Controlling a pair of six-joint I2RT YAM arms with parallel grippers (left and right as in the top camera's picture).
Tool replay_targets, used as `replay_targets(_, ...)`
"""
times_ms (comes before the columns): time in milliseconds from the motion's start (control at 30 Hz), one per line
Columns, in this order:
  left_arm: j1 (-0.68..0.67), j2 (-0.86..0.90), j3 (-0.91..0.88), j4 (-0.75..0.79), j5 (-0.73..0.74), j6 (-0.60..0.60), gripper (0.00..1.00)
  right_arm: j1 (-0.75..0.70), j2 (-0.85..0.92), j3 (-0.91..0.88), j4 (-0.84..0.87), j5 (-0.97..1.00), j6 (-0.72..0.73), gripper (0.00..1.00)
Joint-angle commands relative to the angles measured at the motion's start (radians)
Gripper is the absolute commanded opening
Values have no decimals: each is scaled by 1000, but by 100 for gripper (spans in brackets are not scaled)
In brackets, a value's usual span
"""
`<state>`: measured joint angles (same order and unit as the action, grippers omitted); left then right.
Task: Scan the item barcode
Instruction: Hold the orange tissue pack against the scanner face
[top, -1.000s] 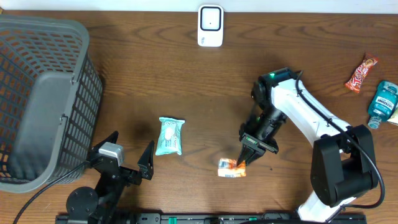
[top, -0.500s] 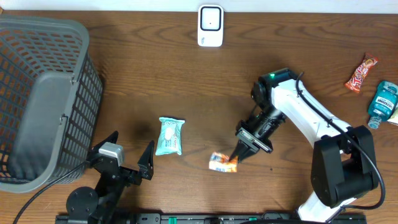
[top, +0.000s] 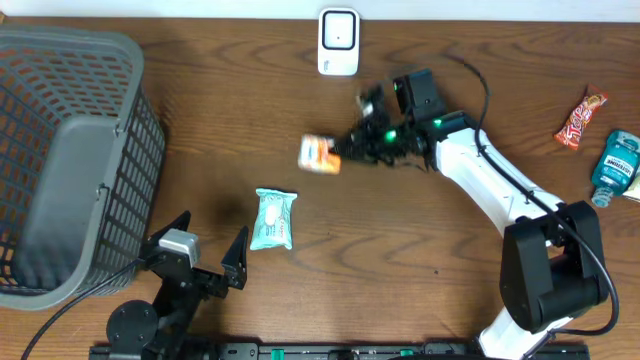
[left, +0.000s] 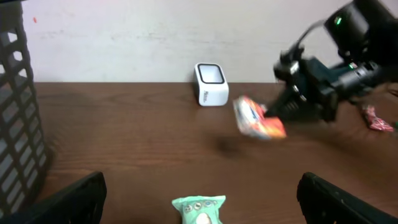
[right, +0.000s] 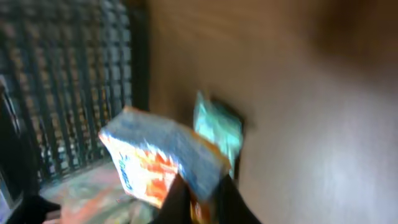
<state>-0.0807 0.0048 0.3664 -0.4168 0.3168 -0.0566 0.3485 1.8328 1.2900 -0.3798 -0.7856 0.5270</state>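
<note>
Above the worktop (top: 200, 120), just short of the scanner (top: 338, 42), my right fingers (right: 176, 198) pinch the orange packet (top: 318, 154) by one edge. It looks light, crinkly and floppy, so the sealed seam is probably the best place to hold it. My left fingers (left: 68, 199) are spread wide.

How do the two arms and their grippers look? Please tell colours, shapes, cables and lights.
The right arm has white links and black joints; a thin black cable runs along it, and a green light glows near the black right gripper. The left arm is black, with a grey block behind the left gripper, which has two long black fingers.
</note>
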Motion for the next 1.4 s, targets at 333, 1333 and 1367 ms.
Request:
replay_targets(333,-4,-2,-1,2,12,-13,98,-8,67,4,703,699,-375,1)
replay_targets(1333,-4,-2,-1,2,12,-13,98,-12,686,474,1042,806,-375,1)
replay_targets(1367,-4,-2,-1,2,12,-13,98,-12,685,474,1045,805,-375,1)
